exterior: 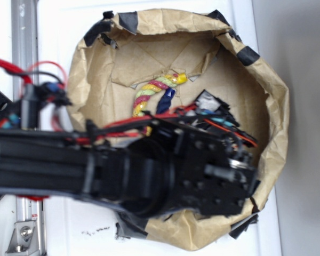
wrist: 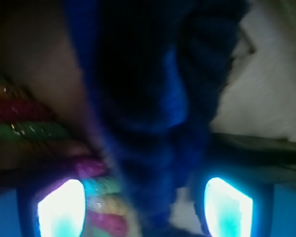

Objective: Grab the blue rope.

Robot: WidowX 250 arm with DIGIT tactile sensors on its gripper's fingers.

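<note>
Inside the paper bag [exterior: 266, 106], near its middle, the arm hangs low over the ropes, hiding most of what lies below. Only a short dark stretch of the blue rope [exterior: 166, 100] shows past the arm, just beside the multicoloured rope [exterior: 149, 96]. From the wrist, the blue rope [wrist: 153, 113] fills the view and runs down between the two glowing fingertips [wrist: 61, 210] of the gripper [wrist: 145, 210], which stand apart on either side of it. Whether they touch it is too blurred to tell. By my reading the approach is done; closing on the rope and lifting are left.
</note>
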